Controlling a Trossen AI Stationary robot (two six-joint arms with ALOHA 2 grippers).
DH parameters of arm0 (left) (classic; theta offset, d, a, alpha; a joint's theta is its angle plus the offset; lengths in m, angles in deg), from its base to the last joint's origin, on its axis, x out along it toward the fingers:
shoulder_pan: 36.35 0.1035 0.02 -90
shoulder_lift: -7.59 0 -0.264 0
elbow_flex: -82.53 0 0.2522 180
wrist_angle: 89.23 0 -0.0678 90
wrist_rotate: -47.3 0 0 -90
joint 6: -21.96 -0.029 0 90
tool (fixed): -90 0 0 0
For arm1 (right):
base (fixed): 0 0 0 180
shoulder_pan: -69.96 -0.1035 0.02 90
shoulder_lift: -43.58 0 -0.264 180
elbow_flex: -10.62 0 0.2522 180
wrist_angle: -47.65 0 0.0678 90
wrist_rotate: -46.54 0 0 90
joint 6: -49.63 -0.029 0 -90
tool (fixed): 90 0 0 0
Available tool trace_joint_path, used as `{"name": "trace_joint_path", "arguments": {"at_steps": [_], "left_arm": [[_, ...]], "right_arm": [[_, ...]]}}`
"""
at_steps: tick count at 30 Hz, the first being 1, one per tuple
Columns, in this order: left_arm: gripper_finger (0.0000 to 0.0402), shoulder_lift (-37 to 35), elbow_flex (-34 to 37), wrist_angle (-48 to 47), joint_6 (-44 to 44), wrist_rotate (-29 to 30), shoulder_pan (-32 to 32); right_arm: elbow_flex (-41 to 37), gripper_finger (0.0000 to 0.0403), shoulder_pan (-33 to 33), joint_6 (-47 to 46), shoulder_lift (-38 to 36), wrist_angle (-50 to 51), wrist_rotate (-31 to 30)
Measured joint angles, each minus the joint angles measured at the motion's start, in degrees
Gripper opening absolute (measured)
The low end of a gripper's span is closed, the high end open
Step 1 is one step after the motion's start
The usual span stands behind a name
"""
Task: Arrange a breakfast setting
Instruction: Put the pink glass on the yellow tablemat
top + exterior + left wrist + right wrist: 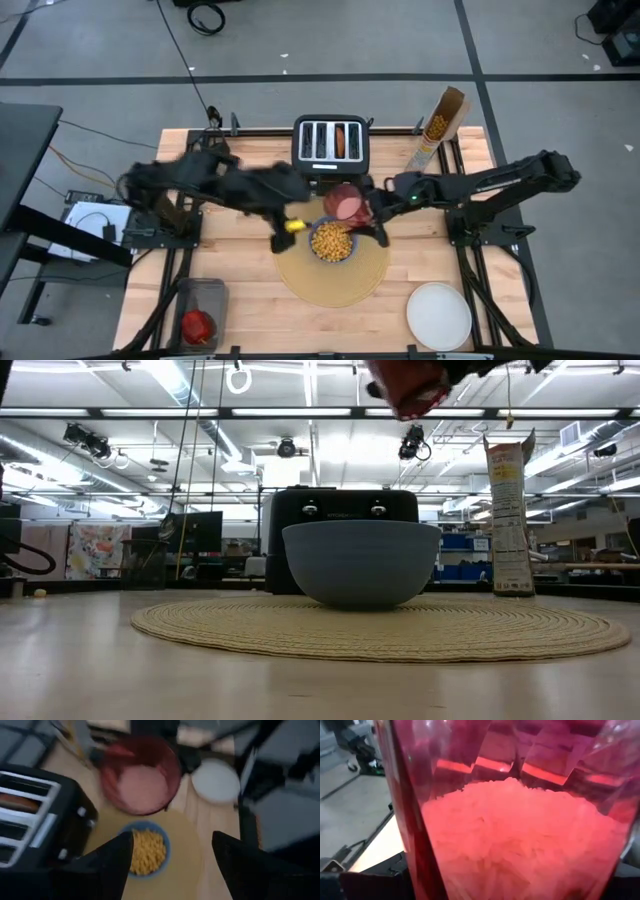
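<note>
The large round tan placemat (333, 268) is lying at the table's centre, with the black toaster (331, 143) standing behind it. The small blue bowl (332, 242), filled with yellow cereal, is sitting on the mat's rear part. The right gripper (372, 212) is clamping the pink translucent cup (346, 202), holding it tilted in the air just behind the bowl's rim and above it; white grainy contents are showing inside. The left gripper (285, 226) is hovering beside the bowl's left edge with its fingers (112, 862) spread wide, nothing between them. The white round plate (439, 315) is resting well apart, at the table's front right.
</note>
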Motion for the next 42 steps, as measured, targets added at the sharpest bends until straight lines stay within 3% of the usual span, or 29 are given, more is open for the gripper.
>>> {"name": "trace_joint_path", "arguments": {"at_steps": [8,12,17,23,28,37,42], "left_arm": [[0.0275,-5.9,0.6,9.4,2.2,12.6,-1.6],[0.0275,-6.0,0.6,15.5,2.9,14.9,-1.5],[0.0275,-4.3,0.7,17.0,7.8,15.9,-0.8],[0.0275,-2.8,0.7,16.3,10.5,20.2,-0.1],[0.0275,-1.1,0.7,16.3,11.0,20.5,1.5],[0.0275,0.0,0.7,15.7,13.0,20.3,1.8],[0.0275,0.4,0.7,14.5,14.2,20.4,1.9]], "right_arm": [[-15.0,0.0334,-0.7,-2.2,-10.8,-5.8,-3.1],[-25.1,0.0334,-0.6,-1.7,-12.7,-18.3,-5.2],[-36.3,0.0334,1.1,2.8,-10.0,-36.0,-8.6],[-43.1,0.0334,6.6,4.1,-1.6,-54.5,-7.8],[-42.8,0.0334,10.2,4.2,8.9,-64.6,-1.4],[-41.6,0.0334,15.7,2.1,29.9,-86.4,4.0],[-38.1,0.0334,16.5,1.9,36.6,-85.6,8.7]]}}
